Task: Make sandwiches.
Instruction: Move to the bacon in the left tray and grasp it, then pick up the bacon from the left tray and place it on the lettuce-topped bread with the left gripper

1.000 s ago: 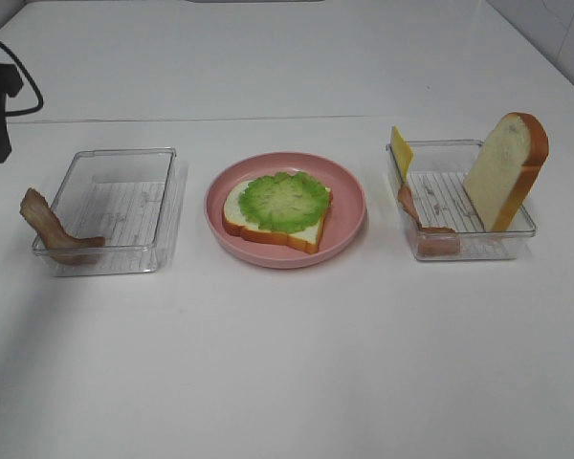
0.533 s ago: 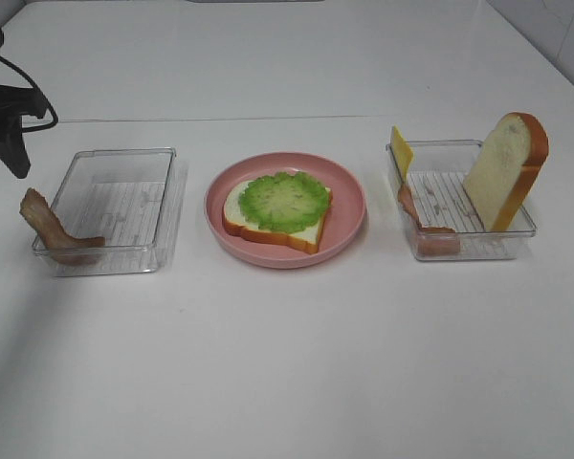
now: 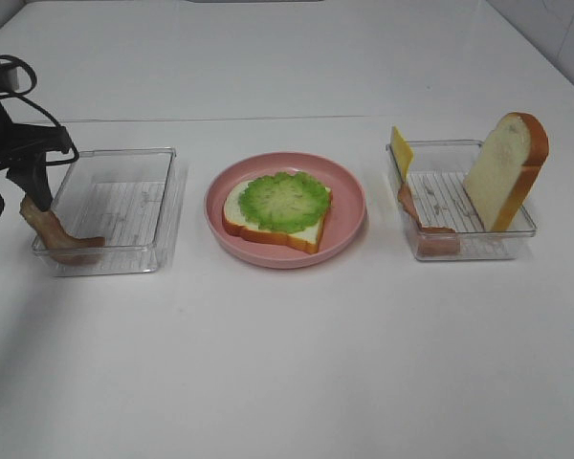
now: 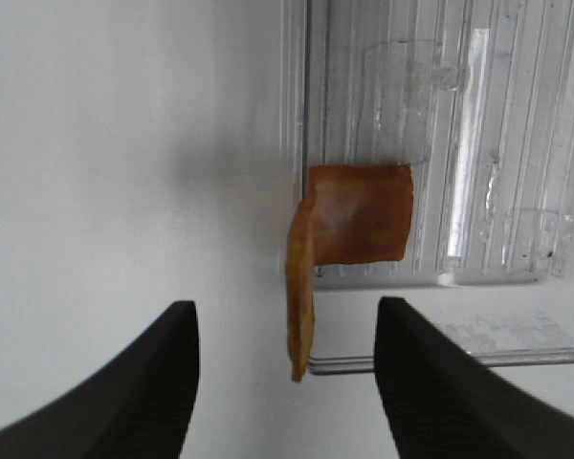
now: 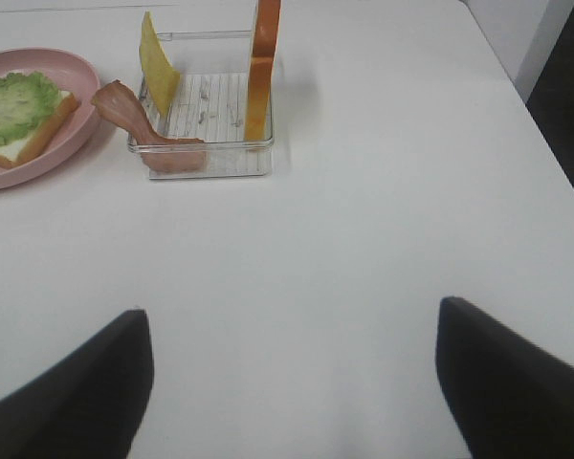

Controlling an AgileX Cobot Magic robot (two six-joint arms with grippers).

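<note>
Sandwich (image 3: 275, 212) part-built at the centre of the tabletop (image 3: 287, 363): one bread slice flat on the pink plate (image 3: 352, 225), lettuce (image 3: 285, 196) on top. No bacon, cheese or top slice on it yet.

Left gripper (image 3: 19, 205) hangs at the left rim of the left tray (image 3: 124, 155), fingers (image 4: 139, 382) apart and astride the bacon strip (image 3: 50, 229). The strip drapes over that rim, one end inside the tray, the other standing up outside. The raised end offers a thin edge to pinch, which probably explains the approach from above. The wrist view shows a gap on either side of the strip: no contact, nothing gripped.

Right tray (image 3: 517, 231) holds the rest: cheese slice (image 3: 401, 151) propped at its far-left corner, second bacon strip (image 3: 423, 222) draped over its left rim, top bread slice (image 3: 505, 172) leaning upright against the right wall. Propped so, their edges look easy to reach.

Right gripper (image 5: 289, 316) hovers well apart from the right tray, outside the high view, fingers spread wide and empty.
</note>
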